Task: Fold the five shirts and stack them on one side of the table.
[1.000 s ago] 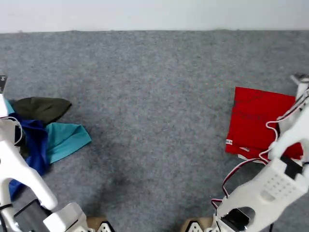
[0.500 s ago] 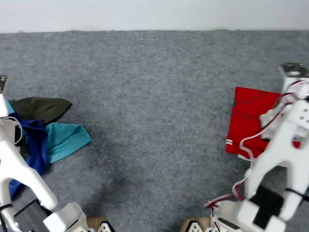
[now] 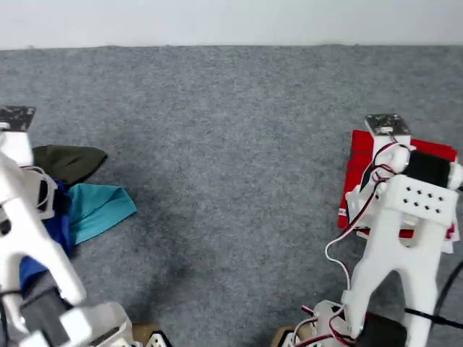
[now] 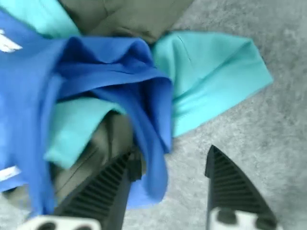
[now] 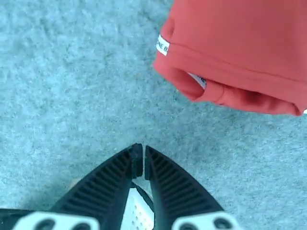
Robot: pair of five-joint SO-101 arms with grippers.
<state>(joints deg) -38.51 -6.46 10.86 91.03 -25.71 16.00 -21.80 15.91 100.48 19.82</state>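
Folded red shirt (image 3: 362, 170) lies at the right side of the grey tabletop (image 3: 231, 144). Right gripper (image 5: 142, 148), fingers clenched together on nothing, hangs over bare tabletop just beside the red shirt's folded edge. Well apart from the red shirt, 3 unfolded shirts form a heap: blue shirt (image 4: 96, 72), teal shirt (image 4: 206, 81), olive shirt (image 4: 129, 17). Left gripper (image 4: 172, 155), fingers released, hovers over the blue shirt's drooping fold.
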